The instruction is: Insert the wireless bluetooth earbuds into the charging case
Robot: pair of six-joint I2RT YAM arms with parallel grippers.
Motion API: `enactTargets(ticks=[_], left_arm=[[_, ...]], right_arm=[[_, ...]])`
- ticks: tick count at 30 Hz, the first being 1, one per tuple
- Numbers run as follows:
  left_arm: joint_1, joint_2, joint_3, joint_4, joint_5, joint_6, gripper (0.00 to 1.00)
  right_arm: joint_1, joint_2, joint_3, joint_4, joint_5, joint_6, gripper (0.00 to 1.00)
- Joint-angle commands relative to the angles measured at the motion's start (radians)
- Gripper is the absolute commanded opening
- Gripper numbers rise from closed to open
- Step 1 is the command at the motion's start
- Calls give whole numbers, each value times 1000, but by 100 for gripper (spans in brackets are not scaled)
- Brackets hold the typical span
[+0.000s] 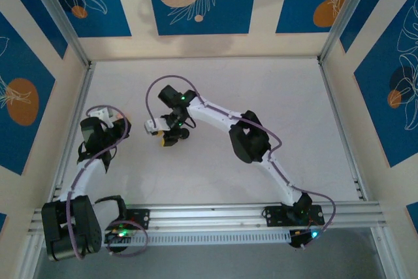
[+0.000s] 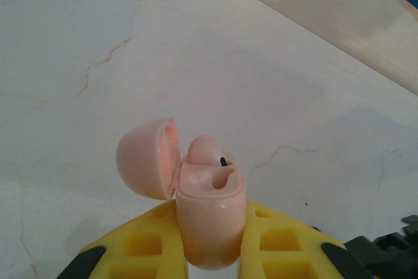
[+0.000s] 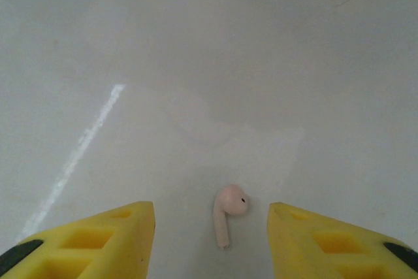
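The charging case (image 2: pixel 208 217) is pale pink, not black. It stands upright with my left gripper (image 2: pixel 210 227) shut on its body, the yellow fingers pressing both sides. Its lid (image 2: pixel 145 158) hangs open to the left. One pink earbud (image 2: pixel 206 148) sits in the far slot, and the near slot is empty. The second pink earbud (image 3: pixel 228 210) lies on the white table, stem pointing toward the camera. My right gripper (image 3: pixel 210 208) is open just above it, one finger on each side and neither touching it. From above, the left gripper (image 1: pixel 111 119) is at the table's left and the right gripper (image 1: pixel 171 136) is close beside it.
The white marbled tabletop (image 1: pixel 261 96) is walled by cream and blue panels with aluminium posts (image 1: pixel 62 27). A cream wall base (image 2: pixel 326 17) runs behind the case. A pale streak (image 3: pixel 78 148) marks the table left of the right gripper. The arms' rail (image 1: pixel 215 213) crosses the near edge.
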Motion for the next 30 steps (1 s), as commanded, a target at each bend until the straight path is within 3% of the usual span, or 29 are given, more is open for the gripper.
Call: enactTargets(ticks=[1, 23, 30], left_arm=[[19, 4, 12, 4, 23, -5, 16], [23, 1, 13, 1, 22, 6, 16], [23, -2, 17, -9, 22, 14, 16]], right_arm=[[11, 37, 62, -47, 15, -67, 49], [18, 166, 182, -89, 42, -25, 37], [19, 178, 182, -106, 59, -10, 27]])
